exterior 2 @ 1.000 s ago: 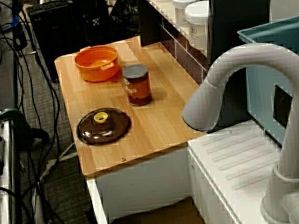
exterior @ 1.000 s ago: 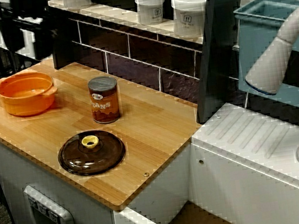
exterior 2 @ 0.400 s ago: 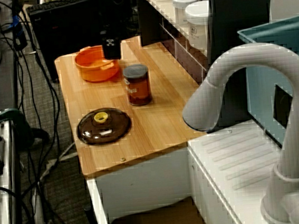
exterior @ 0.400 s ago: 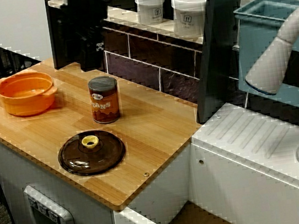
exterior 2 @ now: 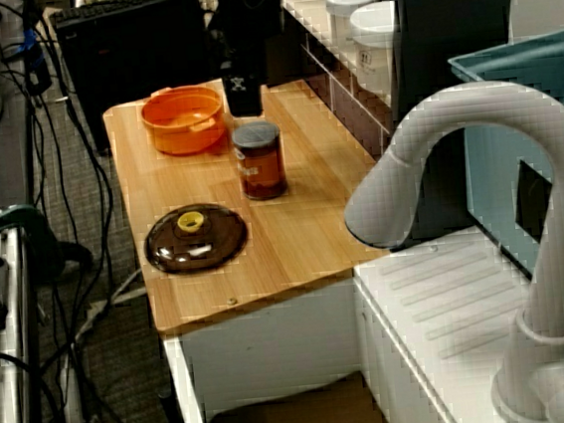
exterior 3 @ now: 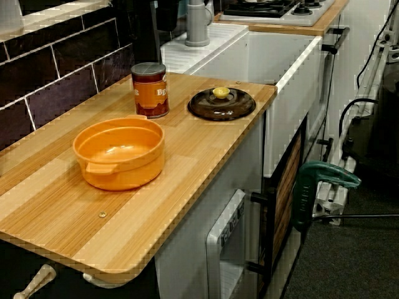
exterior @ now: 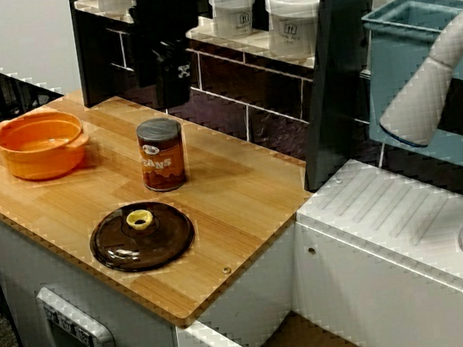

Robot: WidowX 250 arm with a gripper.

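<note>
The wooden counter (exterior: 244, 198) carries a can (exterior: 162, 154) at its middle. The black gripper (exterior: 175, 93) hangs above and just behind the can, apparently clear of it. The gripper is too dark to tell how its jaws stand. An orange pot (exterior: 41, 145) and a brown lid (exterior: 142, 235) sit nearby.
</note>
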